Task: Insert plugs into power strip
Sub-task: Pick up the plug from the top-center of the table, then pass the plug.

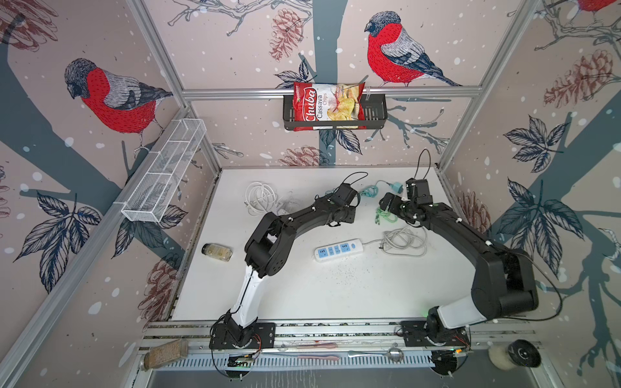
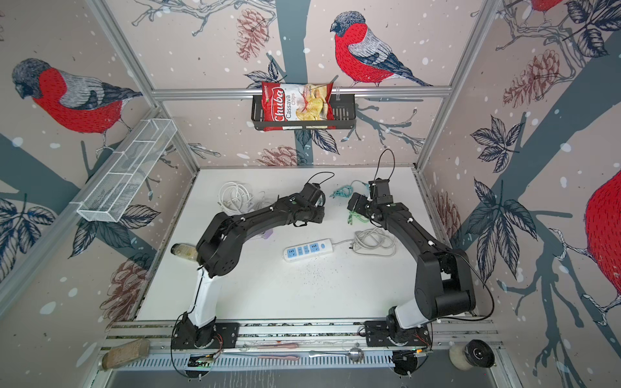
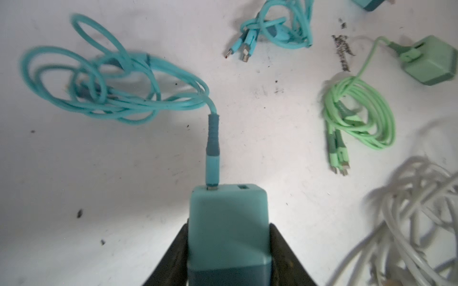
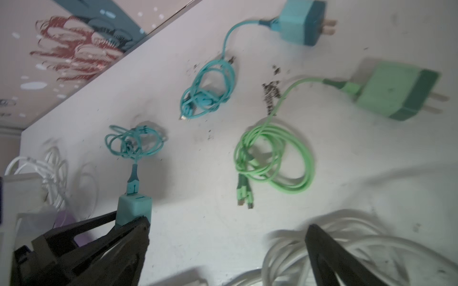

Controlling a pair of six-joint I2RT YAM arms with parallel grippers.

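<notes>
Carrying the first plug is the step in hand. The left tool (image 3: 228, 224) is clamped on a teal plug (image 3: 228, 208) by its two flat sides, far back on the counter (image 1: 302, 295). The plug's cable runs out to a loose teal coil (image 3: 111, 84) on the surface. The plug's darker end faces the wrist, so its prongs are hidden.

The right tool (image 1: 387, 203) hangs close by with its fingers wide apart and nothing between them.

The power strip (image 1: 339, 250) lies nearer the front, between the two arms, and every socket that shows looks vacant. Its grey-white cord (image 1: 403, 240) is heaped just beside it.

A second teal plug (image 4: 300, 22) and a mint green plug (image 4: 396, 94) lie on the counter, prongs showing. White cables (image 1: 262, 198) sit far left, but their plugs are hard to pick out.

The next move likely calls for handing the held plug over to the free tool, with the prongs facing the wrist.

A black wall basket (image 1: 373, 111) holds a chips bag (image 1: 327, 104). In the white mesh rack (image 1: 164, 178), nothing shows. A small jar (image 1: 217, 252) of pale contents lies on its side.
</notes>
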